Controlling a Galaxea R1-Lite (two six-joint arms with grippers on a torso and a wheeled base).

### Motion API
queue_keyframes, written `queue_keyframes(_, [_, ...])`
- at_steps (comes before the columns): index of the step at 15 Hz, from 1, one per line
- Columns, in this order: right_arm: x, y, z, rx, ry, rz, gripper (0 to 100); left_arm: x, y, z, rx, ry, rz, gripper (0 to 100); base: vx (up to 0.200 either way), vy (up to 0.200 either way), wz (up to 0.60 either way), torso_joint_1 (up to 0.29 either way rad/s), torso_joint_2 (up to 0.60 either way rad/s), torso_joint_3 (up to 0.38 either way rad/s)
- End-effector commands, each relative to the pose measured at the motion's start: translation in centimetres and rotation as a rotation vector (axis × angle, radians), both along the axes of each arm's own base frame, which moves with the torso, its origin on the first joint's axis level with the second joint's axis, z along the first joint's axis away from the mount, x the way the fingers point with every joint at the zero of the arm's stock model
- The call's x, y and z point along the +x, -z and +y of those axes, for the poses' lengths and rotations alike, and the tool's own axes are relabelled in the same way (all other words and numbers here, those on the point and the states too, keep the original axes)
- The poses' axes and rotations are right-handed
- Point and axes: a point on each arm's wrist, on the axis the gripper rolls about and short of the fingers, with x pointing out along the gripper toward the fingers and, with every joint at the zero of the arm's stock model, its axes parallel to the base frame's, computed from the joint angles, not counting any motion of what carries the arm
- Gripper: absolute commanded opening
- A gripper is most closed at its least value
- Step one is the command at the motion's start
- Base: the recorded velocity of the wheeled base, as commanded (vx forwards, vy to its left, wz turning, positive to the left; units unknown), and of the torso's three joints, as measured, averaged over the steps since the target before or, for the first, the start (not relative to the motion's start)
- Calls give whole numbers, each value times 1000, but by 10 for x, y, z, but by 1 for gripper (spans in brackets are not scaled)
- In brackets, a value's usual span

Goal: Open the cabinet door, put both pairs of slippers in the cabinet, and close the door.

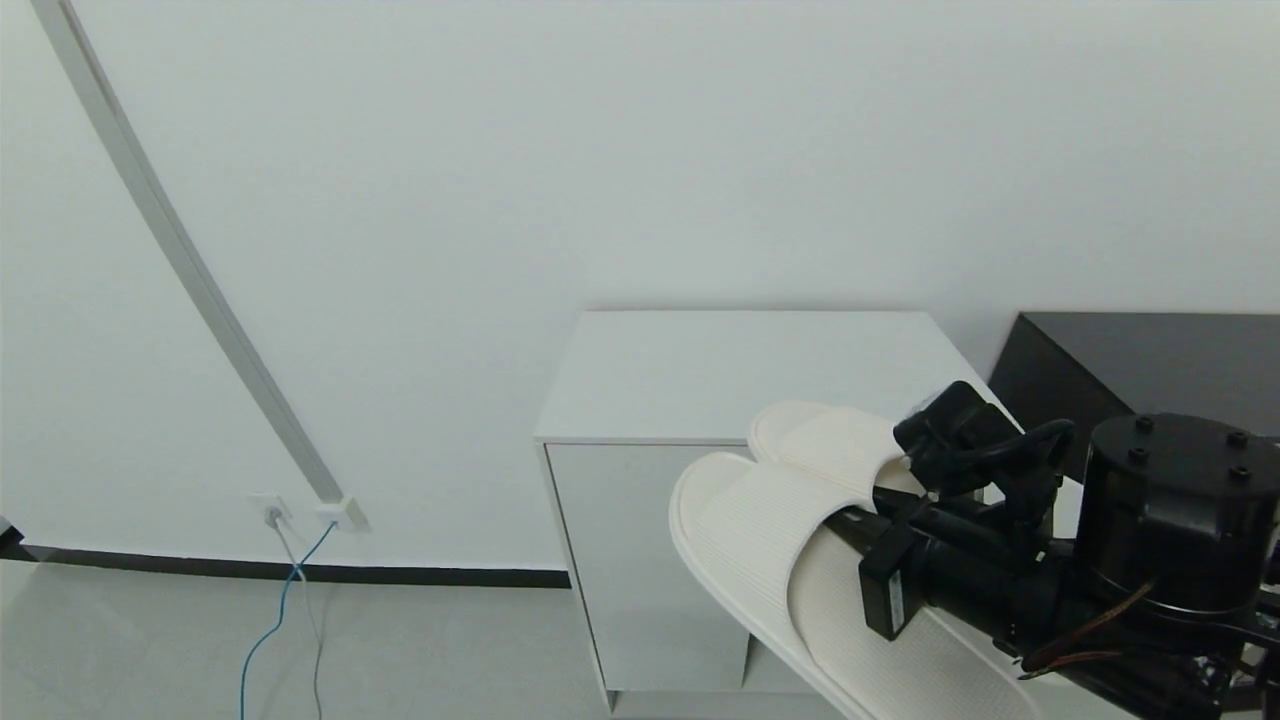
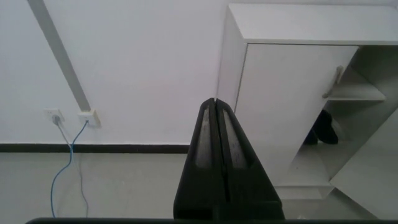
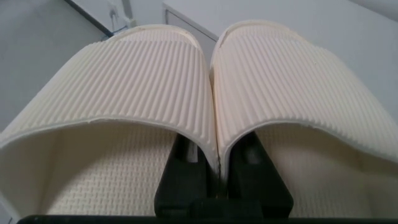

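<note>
Right fingers [image 3: 186, 179] clamp both cream slippers [image 3: 155, 81] by their adjoining straps.

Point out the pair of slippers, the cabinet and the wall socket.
slippers [image 1: 768, 522], head view, ribbed upper of the nearer slipper.
cabinet [image 1: 740, 370], head view, its flat top.
wall socket [image 1: 266, 503], head view, its faceplate.

We are facing a plain white wall [image 1: 640, 150], evenly lit, with a pale grey flat trunking strip [image 1: 180, 250] slanting down it to two white wall sockets [image 1: 272, 506]. A thin blue cable [image 1: 275, 620] is hanging from them, crossing a black skirting band [image 1: 300, 571] onto the glossy grey floor [image 1: 150, 650]. A dark matte black furniture top [image 1: 1150, 360] is standing just beside the white cabinet [image 1: 740, 370].
</note>
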Motion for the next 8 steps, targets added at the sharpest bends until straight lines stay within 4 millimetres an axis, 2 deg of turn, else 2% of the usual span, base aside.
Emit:
queue_keyframes(1, [0,1,0,-2,-2,1,0,0,0,0,0,0,1,0,0,-200,0,12,2,-2])
queue_keyframes(5, [0,2,0,1,-7,6,0,0,0,0,-2,0,1,0,0,-200,0,1,-1,5])
queue_keyframes(8, [-1,4,-1,-4,-7,11,0,0,0,0,-2,-1,1,0,0,0,0,0,0,0])
